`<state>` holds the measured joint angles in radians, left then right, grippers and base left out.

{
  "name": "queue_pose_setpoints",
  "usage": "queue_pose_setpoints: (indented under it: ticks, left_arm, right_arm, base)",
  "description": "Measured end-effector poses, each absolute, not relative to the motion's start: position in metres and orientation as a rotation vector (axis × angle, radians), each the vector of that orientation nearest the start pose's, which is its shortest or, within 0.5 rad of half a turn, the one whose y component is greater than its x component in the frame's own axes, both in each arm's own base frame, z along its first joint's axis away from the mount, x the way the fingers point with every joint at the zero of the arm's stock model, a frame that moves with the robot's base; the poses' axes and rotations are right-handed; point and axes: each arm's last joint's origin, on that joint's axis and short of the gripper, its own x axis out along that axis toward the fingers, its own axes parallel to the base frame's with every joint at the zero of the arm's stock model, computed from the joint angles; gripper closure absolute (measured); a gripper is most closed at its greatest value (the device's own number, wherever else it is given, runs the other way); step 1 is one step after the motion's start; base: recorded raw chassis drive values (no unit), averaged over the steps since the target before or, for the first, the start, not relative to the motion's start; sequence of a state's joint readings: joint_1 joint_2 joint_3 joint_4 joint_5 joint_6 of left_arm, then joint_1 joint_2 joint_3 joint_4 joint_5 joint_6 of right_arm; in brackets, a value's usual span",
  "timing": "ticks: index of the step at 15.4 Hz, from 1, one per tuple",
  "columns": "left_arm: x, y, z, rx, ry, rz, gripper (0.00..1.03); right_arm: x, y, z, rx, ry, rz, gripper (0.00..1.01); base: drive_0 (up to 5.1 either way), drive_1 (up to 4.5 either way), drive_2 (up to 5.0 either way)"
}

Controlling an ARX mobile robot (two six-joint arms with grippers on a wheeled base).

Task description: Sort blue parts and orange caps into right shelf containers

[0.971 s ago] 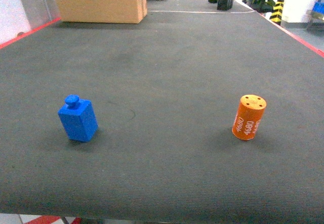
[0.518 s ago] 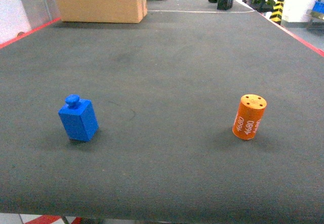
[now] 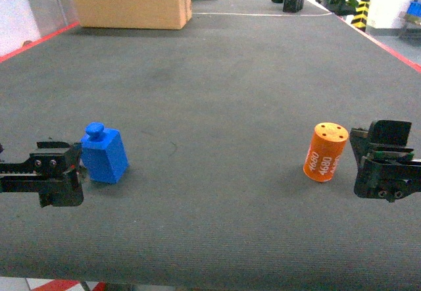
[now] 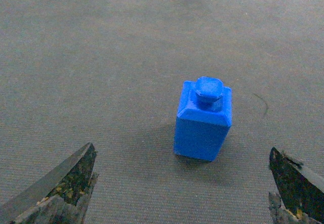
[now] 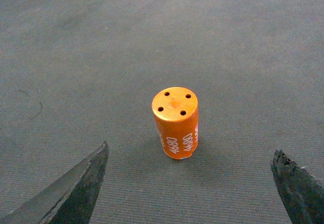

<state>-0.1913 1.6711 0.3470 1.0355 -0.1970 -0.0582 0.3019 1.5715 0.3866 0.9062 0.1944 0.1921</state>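
While neither piece lifted yet, sorting reads as barely begun. Blue part (image 3: 104,155) upright on dark mat (image 3: 217,93), lower left of head view; orange cap (image 3: 325,151) upright, lower right. Left gripper (image 3: 64,172) just beside blue part, jaws spread wide, empty. Right gripper (image 3: 375,166) just beside cap, likewise spread, empty. Shelf containers out of sight. Left to do: grasp both, carry, drop. Cardboard box (image 3: 128,0) upper left.

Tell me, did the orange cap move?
No. The orange cap stands in the same spot as before on the dark mat; only the grippers came into view.
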Motion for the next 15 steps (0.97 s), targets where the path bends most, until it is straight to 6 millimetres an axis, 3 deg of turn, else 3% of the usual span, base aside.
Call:
queue_pose_setpoints:
  ticks: [5, 9, 15]
  left_arm:
    - [0.274, -0.042, 0.098, -0.017, 0.322, 0.022, 0.05]
    - [0.296, -0.044, 0.084, -0.014, 0.364, 0.019, 0.05]
    - [0.316, -0.047, 0.074, -0.017, 0.385, 0.009, 0.05]
  right_arm:
    - [0.275, 0.077, 0.116, 0.127, 0.343, 0.067, 0.03]
    - [0.308, 0.085, 0.099, 0.114, 0.390, 0.059, 0.03]
    - [0.330, 0.090, 0.088, 0.108, 0.419, 0.050, 0.03]
  base:
    - [0.0, 0.00, 0.0]
    - [0.0, 0.00, 0.0]
    - [0.0, 0.00, 0.0]
